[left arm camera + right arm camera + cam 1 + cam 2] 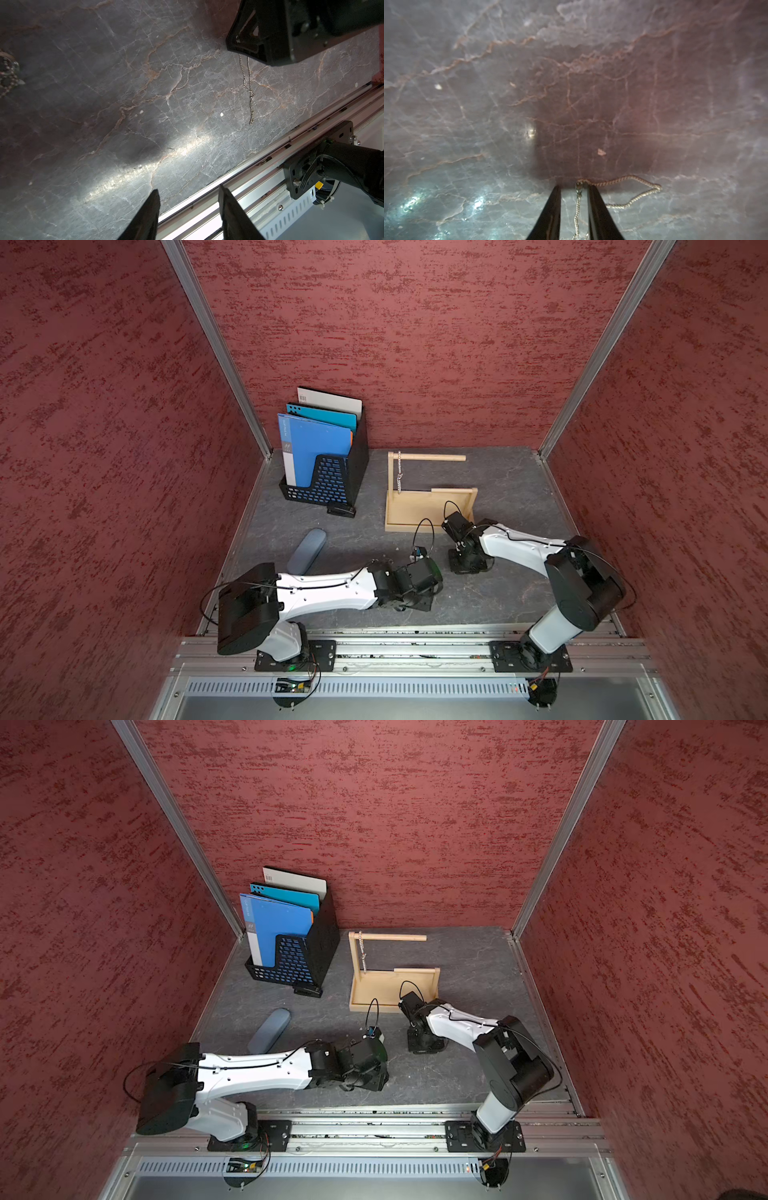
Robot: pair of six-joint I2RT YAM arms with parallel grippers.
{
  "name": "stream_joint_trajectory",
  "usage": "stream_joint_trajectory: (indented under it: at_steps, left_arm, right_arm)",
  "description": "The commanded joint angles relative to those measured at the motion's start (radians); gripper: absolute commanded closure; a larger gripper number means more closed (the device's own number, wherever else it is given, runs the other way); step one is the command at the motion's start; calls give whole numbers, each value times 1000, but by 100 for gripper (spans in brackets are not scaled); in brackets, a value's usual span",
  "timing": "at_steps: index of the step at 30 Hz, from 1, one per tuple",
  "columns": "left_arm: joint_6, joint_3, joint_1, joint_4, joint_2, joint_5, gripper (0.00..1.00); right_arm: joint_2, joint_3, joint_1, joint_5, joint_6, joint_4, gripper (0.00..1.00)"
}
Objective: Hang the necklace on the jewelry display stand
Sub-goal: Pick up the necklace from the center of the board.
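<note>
Red textured walls [415,344] boxed in a grey marble-look table [478,614], with a black file rack [328,485] full of folders and a bluish case [307,549] sitting off to one side, so nothing was really in the way. On the wooden stand [428,510], a silver chain [400,472] already hung from the long top bar, right up against the tall post, visible in both top views. The necklace [252,94] that mattered lay flat on the table, near the front of the stand but not on it, one end running under the right gripper [572,188]. That gripper pointed down at the table with its fingers a little apart and the chain passing through the gap, close to one finger. It didn't look pinched, more like straddled. The left gripper [188,188] hung low over the table, clear of the necklace, fingers spread and holding nothing. So progress-wise, probably early: the grab itself looked unfinished, and the lift, the carry to the stand and the draping over a bar were all left to do.
</note>
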Motion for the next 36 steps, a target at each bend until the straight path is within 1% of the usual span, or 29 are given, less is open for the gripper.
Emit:
stream_joint_trajectory:
  at_steps: [1, 3, 7, 9, 14, 19, 24, 27, 32, 33, 36]
  left_arm:
    - [11, -7, 6, -1, -13, -6, 52]
    - [7, -11, 6, 1, -15, -6, 52]
    - [2, -22, 6, 8, -19, -6, 52]
    - [2, -22, 6, 6, -21, -7, 51]
    - [4, -26, 15, -16, -42, -29, 51]
    - [62, -24, 43, -64, -106, -63, 49]
    - [144, -37, 84, -74, -223, -98, 48]
    - [215, -54, 103, -34, -300, -101, 47]
    - [431, -84, 102, 87, -430, -99, 43]
    - [481, -88, 101, 118, -456, -93, 42]
    - [579, -60, 106, 158, -492, -88, 42]
  right_arm:
    - [22, -28, 12, 10, 20, 23, 76]
    - [14, -39, 19, 16, 27, 19, 79]
    - [-15, -57, 28, 28, 30, 11, 94]
    - [-35, -52, 31, 41, 21, -6, 100]
    - [-107, -4, 32, 92, -21, -74, 100]
    - [-194, 71, 35, 105, -72, -164, 100]
    - [-316, 170, 42, 115, -97, -267, 100]
    - [-358, 240, 47, 77, -116, -329, 100]
    - [-407, 418, 66, 28, -192, -452, 100]
    - [-407, 465, 71, 25, -212, -484, 100]
    - [-387, 606, 97, 32, -272, -588, 100]
